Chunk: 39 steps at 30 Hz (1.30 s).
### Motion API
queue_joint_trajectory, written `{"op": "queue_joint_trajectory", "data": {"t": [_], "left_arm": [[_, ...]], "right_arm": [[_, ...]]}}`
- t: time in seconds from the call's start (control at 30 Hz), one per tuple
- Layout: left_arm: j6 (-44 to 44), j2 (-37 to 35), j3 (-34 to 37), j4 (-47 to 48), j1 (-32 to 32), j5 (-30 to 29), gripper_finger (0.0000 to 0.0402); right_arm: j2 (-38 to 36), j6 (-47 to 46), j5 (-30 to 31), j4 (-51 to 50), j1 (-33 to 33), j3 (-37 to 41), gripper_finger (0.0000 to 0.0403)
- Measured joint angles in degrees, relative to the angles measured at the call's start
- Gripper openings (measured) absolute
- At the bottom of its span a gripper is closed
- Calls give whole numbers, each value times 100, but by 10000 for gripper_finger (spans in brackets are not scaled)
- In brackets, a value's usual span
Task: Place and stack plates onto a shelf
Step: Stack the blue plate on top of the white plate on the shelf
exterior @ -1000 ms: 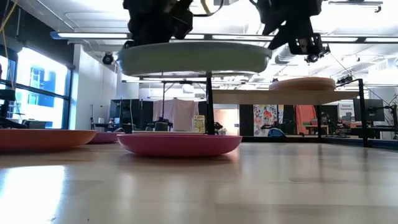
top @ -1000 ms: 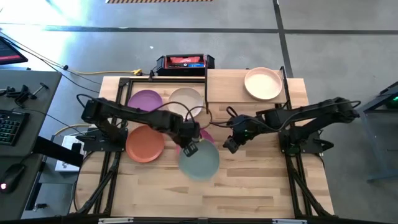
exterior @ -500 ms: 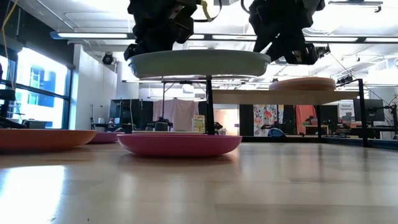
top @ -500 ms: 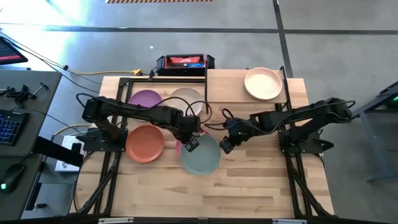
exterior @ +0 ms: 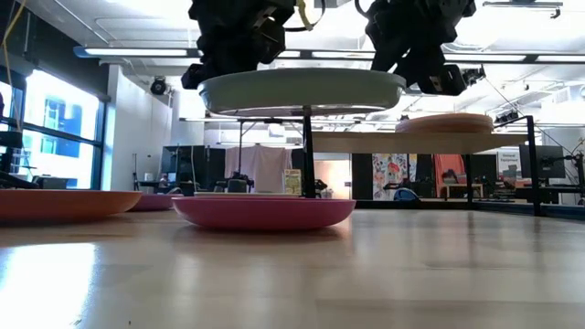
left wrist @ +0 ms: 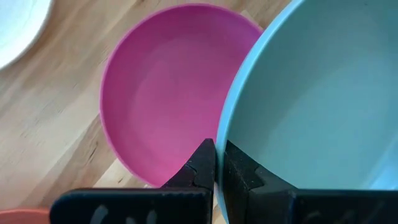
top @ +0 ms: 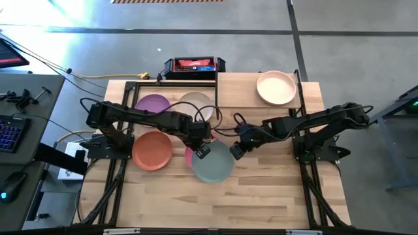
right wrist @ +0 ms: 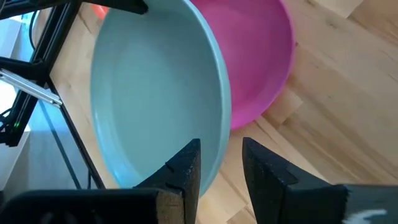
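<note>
A pale teal plate (top: 214,164) hangs level above the table, partly over a pink plate (left wrist: 161,106) that rests flat on the wood. My left gripper (left wrist: 217,163) is shut on the teal plate's left rim. My right gripper (right wrist: 221,168) is open at the plate's right rim (right wrist: 219,134), one finger over the bowl and one outside; I see no touch. Orange (top: 152,150), purple (top: 152,104) and cream-white (top: 195,103) plates lie on the table's left half. A peach plate (top: 276,87) sits on the shelf (top: 243,91) at the far right. My left gripper pinches the teal plate's rim (left wrist: 222,138) between its two fingers, one inside the bowl and one outside. The fingers come steeply from above, slanting from the table's left. The plate is lifted clear and level, right way up, above the pink plate (exterior: 263,212).
A red-and-black box (top: 194,65) stands beyond the table's far edge. The shelf's black post (exterior: 309,155) rises just behind the pink plate. Bare wood (top: 261,196) spreads over the table's near half.
My left gripper has carried the teal plate a little toward the table's right and far side, keeping it level. My right gripper has come down and toward the left, up to the plate's right rim, its fingers unchanged.
</note>
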State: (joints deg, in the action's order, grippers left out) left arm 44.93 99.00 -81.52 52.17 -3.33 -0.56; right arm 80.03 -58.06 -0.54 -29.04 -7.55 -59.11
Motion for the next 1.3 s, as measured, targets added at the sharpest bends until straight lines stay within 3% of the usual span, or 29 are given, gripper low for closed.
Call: {"op": "queue_joint_trajectory", "data": {"t": [0.23, 0.4, 0.7, 1.3], "left_arm": [[0, 2, 2, -625, -1, -4, 1], [-2, 2, 2, -561, -1, -9, 1], [0, 2, 2, -526, -1, -10, 4], [89, 2, 2, -613, 75, 127, 48]], "right_arm": [[-2, 0, 2, -34, 0, 0, 99], [-2, -61, 0, -166, 0, 0, 90], [-4, -62, 13, -222, 1, -2, 7], [-4, -210, 5, -282, 0, -2, 1]]}}
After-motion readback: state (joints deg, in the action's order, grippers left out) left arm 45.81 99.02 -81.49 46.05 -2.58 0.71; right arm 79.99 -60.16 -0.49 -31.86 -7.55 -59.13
